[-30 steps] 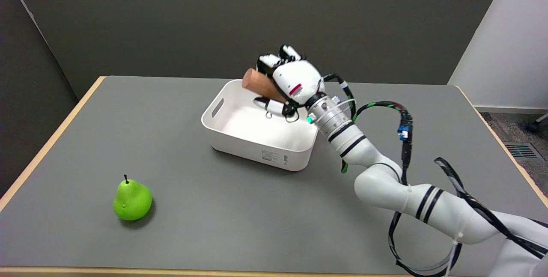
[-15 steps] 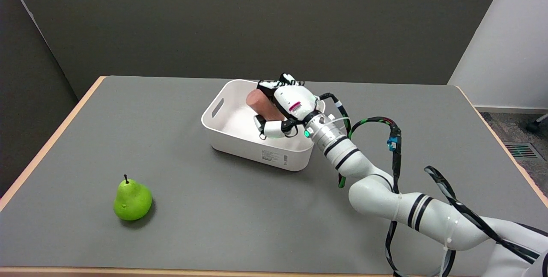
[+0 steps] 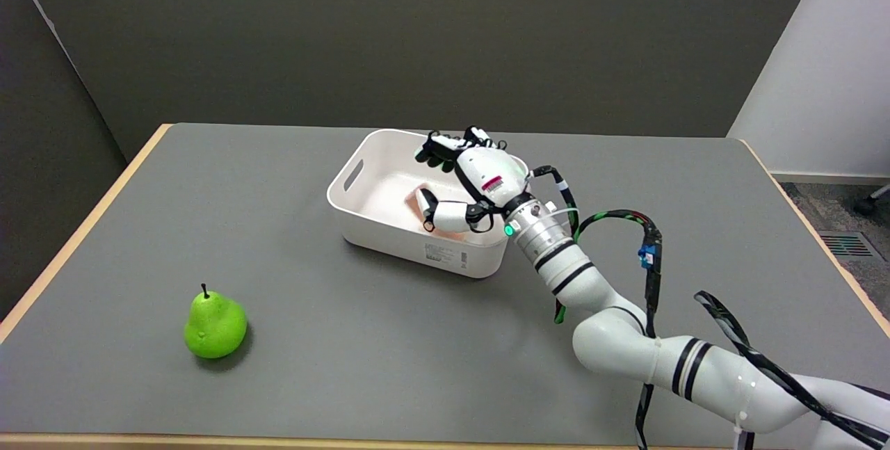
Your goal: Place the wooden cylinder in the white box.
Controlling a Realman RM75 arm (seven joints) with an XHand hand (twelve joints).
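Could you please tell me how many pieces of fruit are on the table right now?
1: a green pear stands near the table's front left corner, well apart from the white box. The box's inside is partly hidden by the right hand.

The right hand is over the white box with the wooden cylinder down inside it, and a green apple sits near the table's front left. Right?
Not quite: in the head view the green fruit is a pear, not an apple. The right hand is over the white box, with the wooden cylinder inside.

Wooden cylinder (image 3: 419, 201) lies low inside the open white box (image 3: 361, 217).
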